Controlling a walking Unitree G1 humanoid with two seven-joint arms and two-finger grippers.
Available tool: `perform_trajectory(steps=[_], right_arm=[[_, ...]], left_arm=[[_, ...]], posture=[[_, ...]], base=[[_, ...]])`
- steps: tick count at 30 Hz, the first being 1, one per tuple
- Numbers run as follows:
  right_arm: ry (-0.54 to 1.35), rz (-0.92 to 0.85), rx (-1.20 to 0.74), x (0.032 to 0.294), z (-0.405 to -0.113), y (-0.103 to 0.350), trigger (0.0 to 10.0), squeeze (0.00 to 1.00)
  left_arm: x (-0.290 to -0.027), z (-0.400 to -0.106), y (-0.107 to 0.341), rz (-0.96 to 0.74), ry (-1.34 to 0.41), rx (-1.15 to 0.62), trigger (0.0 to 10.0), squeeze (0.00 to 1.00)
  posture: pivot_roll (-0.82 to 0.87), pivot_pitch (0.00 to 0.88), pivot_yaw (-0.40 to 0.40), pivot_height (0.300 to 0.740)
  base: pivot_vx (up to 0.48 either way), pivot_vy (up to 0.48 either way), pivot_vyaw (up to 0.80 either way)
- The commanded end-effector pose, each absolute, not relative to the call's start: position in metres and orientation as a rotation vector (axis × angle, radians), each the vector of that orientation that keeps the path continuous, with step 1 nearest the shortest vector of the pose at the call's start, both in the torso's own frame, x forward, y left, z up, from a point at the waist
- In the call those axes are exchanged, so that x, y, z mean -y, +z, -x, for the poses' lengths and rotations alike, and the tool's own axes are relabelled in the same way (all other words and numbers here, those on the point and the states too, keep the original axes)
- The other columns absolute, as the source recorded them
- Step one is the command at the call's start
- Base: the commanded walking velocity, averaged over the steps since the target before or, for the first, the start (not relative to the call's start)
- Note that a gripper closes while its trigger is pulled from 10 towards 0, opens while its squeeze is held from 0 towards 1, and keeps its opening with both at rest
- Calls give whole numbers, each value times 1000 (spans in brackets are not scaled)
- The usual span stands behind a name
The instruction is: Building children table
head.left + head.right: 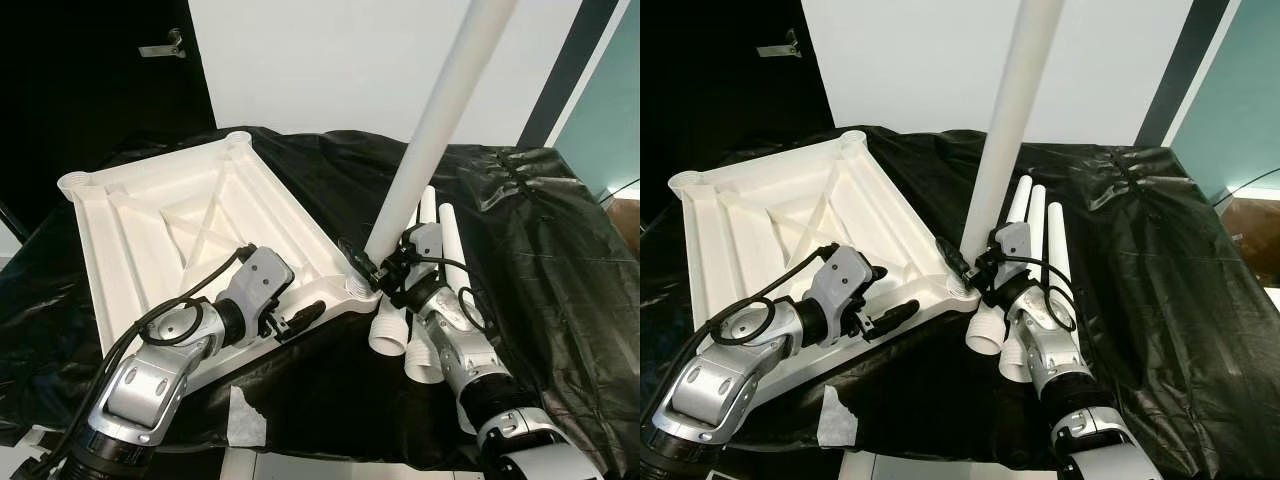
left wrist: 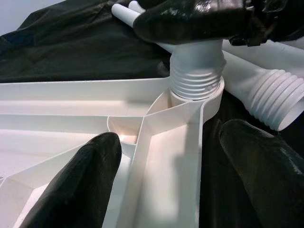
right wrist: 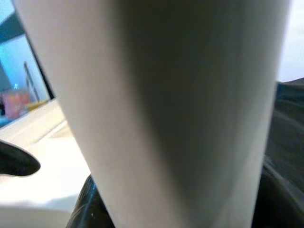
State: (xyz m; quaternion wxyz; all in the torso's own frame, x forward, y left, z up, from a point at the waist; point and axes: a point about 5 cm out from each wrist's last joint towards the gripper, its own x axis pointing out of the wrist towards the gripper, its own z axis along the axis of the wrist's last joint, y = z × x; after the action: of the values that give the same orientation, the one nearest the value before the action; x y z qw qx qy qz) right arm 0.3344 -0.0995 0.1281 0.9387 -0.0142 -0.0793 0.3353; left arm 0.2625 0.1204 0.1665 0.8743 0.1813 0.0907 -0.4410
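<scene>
Tabletop is lying upside down on a black cloth, ribbed underside showing. One white leg is standing nearly upright, its threaded end entering the near corner socket. The right gripper is clamping the leg just above the thread. The left gripper, fingers spread, is straddling the tabletop's rim near that corner, gripping nothing. The step looks like screwing in the first leg; next it probably needs turning while the top is kept steady. Three more legs are lying beside the tabletop.
</scene>
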Motion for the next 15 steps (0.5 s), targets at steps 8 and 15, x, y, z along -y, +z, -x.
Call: perform_trajectory(steps=[8, 15], right_arm=[[687, -16, -149, 117, -331, 90, 10000, 0], [656, -52, -140, 121, -329, 87, 10000, 0]], left_arm=[[-122, -265, 171, -381, -897, -179, 10000, 0], [-121, -265, 171, -378, -895, -177, 10000, 0]], posture=[[45, 0, -23, 740], [45, 0, -26, 740]], base=[[0, 0, 0], [0, 0, 0]])
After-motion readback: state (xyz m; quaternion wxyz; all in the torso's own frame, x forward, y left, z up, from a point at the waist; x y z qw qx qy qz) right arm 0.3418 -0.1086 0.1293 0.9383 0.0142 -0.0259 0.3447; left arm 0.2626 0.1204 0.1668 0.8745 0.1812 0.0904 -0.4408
